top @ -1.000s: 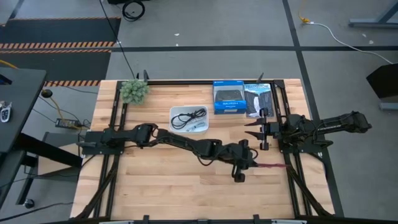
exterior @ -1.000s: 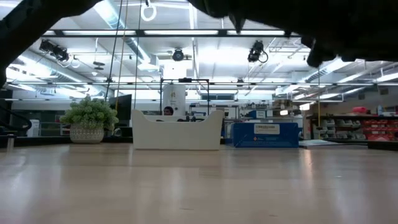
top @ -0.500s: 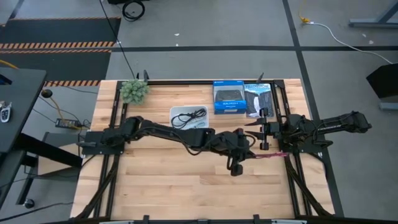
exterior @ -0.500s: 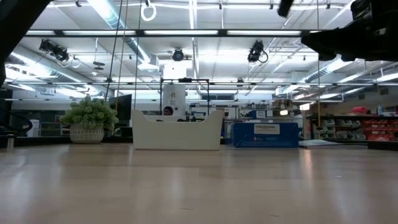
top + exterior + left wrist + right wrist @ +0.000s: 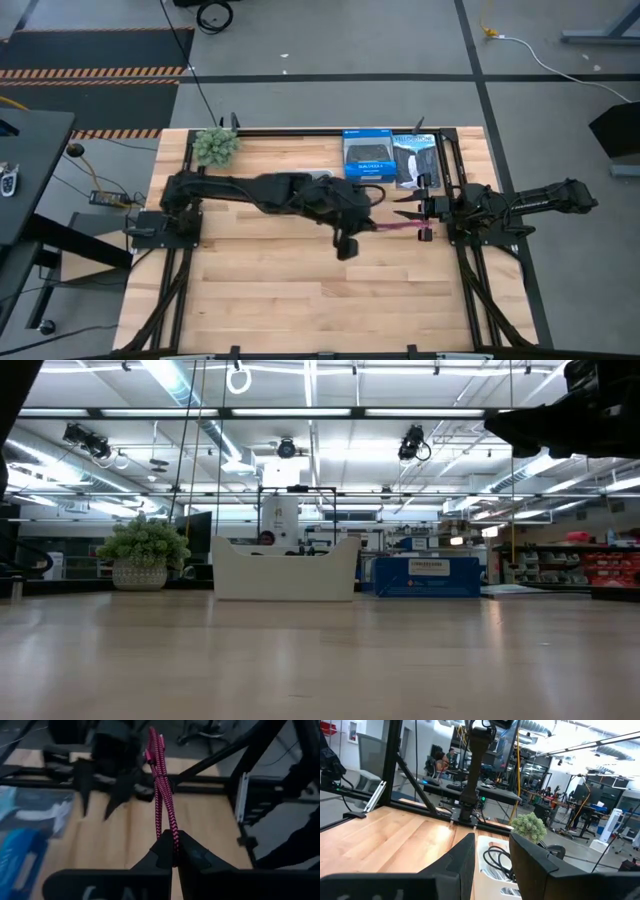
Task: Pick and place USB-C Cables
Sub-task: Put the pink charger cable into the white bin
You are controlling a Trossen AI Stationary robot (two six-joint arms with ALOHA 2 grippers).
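Note:
The dark red braided cable (image 5: 396, 228) (image 5: 162, 795) sticks out past my left gripper (image 5: 366, 227) (image 5: 171, 856), which is shut on it above the table's middle. The cable's connector end (image 5: 151, 747) reaches toward my right gripper (image 5: 400, 207) (image 5: 492, 865), which waits open at the table's right side and touches nothing. A black cable (image 5: 496, 859) lies coiled in the white tray (image 5: 322, 176) (image 5: 285, 572) (image 5: 482, 851); my left arm covers most of the tray in the high view. A white cable shows on the floor at the far right. My left gripper pinches the red cable between its two fingertips (image 5: 161, 851), on several strands lying side by side (image 5: 169, 836). The fingers slant down from the table's left and lie along the cable. The cable is lifted clear and runs straight out beyond them toward the table's right.
A blue box (image 5: 366, 158) (image 5: 425, 575) and a black-and-grey box (image 5: 413, 160) lie at the far edge, right of the tray. A small potted plant (image 5: 216, 146) (image 5: 145, 555) stands at the far left corner. Bare wood stretches along the near half of the table (image 5: 300, 300).
My left gripper, shut on the red cable throughout, has moved from the near right part of the table toward the far edge and the left, closer to the tray. The cable has come along with it, still trailing toward the right.

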